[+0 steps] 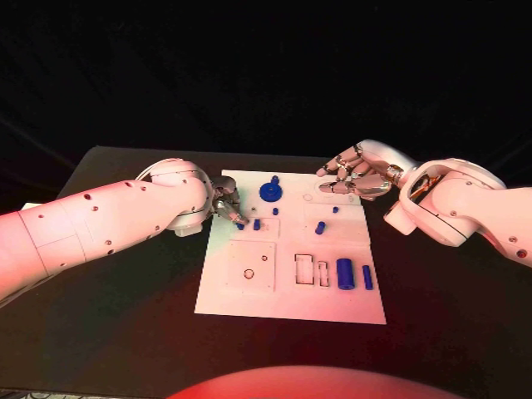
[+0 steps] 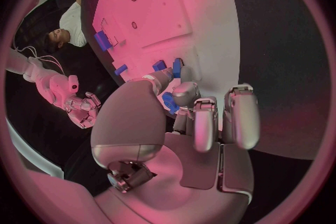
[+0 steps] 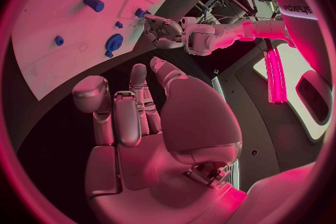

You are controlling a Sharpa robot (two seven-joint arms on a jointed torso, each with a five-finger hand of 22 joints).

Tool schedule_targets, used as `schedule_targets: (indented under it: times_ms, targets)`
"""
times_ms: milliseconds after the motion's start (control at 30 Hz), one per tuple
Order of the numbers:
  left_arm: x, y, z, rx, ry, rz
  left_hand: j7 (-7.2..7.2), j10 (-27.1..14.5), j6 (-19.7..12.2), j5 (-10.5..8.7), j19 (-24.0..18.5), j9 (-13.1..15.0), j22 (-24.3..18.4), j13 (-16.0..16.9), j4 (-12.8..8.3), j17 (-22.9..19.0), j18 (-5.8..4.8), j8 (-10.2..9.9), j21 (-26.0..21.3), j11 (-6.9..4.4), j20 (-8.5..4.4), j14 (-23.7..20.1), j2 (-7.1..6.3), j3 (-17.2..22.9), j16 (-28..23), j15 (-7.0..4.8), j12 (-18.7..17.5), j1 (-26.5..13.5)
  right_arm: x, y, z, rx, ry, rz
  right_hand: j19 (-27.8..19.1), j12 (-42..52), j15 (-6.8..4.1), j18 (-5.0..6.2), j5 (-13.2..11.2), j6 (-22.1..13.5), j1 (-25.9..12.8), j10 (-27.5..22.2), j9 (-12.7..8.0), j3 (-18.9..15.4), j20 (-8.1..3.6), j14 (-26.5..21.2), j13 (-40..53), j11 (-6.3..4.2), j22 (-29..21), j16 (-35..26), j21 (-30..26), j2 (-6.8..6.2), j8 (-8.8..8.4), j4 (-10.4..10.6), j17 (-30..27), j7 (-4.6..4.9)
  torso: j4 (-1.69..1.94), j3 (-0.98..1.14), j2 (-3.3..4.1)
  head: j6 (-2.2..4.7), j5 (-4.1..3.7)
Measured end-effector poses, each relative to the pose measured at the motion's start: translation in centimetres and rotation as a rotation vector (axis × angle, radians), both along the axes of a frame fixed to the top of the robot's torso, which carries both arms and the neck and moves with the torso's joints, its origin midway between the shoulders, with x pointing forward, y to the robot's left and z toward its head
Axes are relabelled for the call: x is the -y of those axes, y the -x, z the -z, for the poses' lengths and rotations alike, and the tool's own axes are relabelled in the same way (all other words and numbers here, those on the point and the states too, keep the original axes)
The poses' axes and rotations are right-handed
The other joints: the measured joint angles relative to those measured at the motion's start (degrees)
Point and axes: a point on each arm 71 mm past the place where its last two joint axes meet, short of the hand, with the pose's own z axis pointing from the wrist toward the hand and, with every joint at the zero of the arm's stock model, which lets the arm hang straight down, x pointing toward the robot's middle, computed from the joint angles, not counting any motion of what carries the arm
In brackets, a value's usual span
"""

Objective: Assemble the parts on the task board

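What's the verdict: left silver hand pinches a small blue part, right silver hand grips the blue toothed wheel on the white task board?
No: the right silver hand is empty (right wrist view); the blue toothed wheel stands on the white task board; the left silver hand pinches the small blue part.

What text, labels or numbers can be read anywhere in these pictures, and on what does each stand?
Dark lettering on a white panel at the rim of the right wrist view: too bent and cut off to read with certainty.
Task board: outlines and holes, no readable text.
Blue parts: no markings legible.
Left hand and right hand: no readable label.
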Motion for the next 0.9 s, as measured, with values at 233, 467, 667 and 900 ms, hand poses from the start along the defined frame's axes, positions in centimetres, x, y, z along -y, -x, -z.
schedule_targets:
  times_ms: [233, 467, 667, 900]
  targets:
    - [-0.01, 0.21, 0.03, 0.001, -0.003, 0.004, 0.01, 0.3, 0.0, -0.02, 0.0, 0.0, 0.0, 0.1, -0.1, 0.0, 0.00, 0.0, 0.0, -0.09, 0.00, 0.0, 0.00, -0.1, 0.0, 0.00, 0.3, 0.0, 0.02, 0.01, 0.00, -0.001, -0.001, 0.000, 0.0, 0.0, 0.00, 0.00, 0.0, 0.0, 0.0, 0.0, 0.0, 0.0, 0.00, 0.0, 0.0, 0.00, 0.0, 0.0, 0.0, 0.00, 0.00, 0.0, 0.0, 0.00, 0.01, 0.02, -0.01, -0.06, 0.01]
    - [0.01, 0.48, 0.07, 0.012, -0.012, 0.014, 0.10, 0.3, 0.1, -0.10, 0.0, 0.0, 0.0, 0.1, -0.1, 0.0, 0.00, 0.0, 0.2, -0.08, 0.00, 0.0, 0.01, -0.1, 0.0, 0.00, 0.3, 0.0, 0.04, 0.03, -0.01, -0.001, -0.002, 0.000, 0.0, 0.0, 0.00, 0.00, 0.0, 0.0, 0.0, 0.0, 0.0, 0.0, 0.00, 0.0, 0.0, 0.00, 0.0, 0.0, 0.0, 0.00, 0.00, 0.0, 0.0, 0.00, 0.01, 0.02, -0.01, -0.11, 0.13]
    - [-0.01, 0.62, 0.11, 0.030, -0.017, 0.018, 0.10, 0.3, 0.1, -0.20, 0.0, 0.0, 0.0, -0.1, -0.3, 0.0, 0.00, -0.1, 0.2, -0.08, 0.00, 0.0, 0.01, -0.3, 0.0, 0.00, 0.3, 0.0, 0.07, 0.04, -0.01, -0.001, -0.003, 0.000, 0.0, 0.0, 0.00, 0.00, 0.2, 0.0, 0.0, 0.0, 0.0, -0.2, 0.00, 0.0, 0.0, 0.00, 0.0, 0.0, 0.0, -0.01, 0.00, 0.2, -0.1, 0.00, 0.01, 0.02, -0.01, -0.11, 0.18]
    - [-0.06, 0.67, 0.13, 0.050, -0.014, 0.014, 0.14, 0.5, 0.1, -0.24, 0.0, 0.0, 0.0, -0.2, -0.3, 0.0, 0.00, -0.2, 0.3, 0.09, 0.00, 0.0, 0.01, -0.3, 0.0, 0.00, 0.3, 0.0, 0.07, 0.05, -0.02, -0.001, -0.004, 0.000, 0.0, 0.0, 0.00, 0.00, 0.2, 0.0, 0.0, 0.0, 0.0, -0.2, 0.00, 0.0, 0.0, 0.01, 0.0, 0.0, 0.0, -0.01, 0.00, 0.2, -0.1, 0.00, -0.02, 0.02, 0.00, 0.03, 0.20]
